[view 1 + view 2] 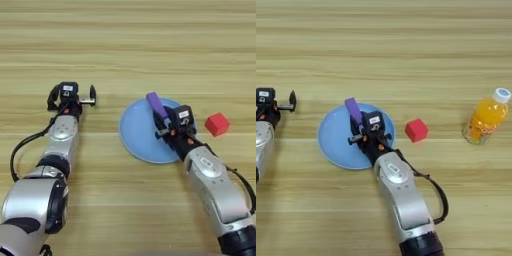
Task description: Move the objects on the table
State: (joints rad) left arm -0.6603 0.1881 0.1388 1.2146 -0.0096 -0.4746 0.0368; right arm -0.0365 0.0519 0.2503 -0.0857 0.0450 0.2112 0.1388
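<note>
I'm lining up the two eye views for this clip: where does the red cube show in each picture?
Left eye view: the red cube lies near the right edge, on the table just right of the blue plate.
Right eye view: the red cube sits right of centre, between the plate and the orange-drink bottle.
Shared landmark: the blue plate, with the right end effector over it holding the purple block.

purple block [353, 110]: flat, tilted, held in right hand [358, 126], over far side of blue plate [331, 137]
red cube [416, 130]: on worktop [384, 50], just right of plate
orange bottle [486, 117]: white cap, upright, far right, well apart from cube
</note>
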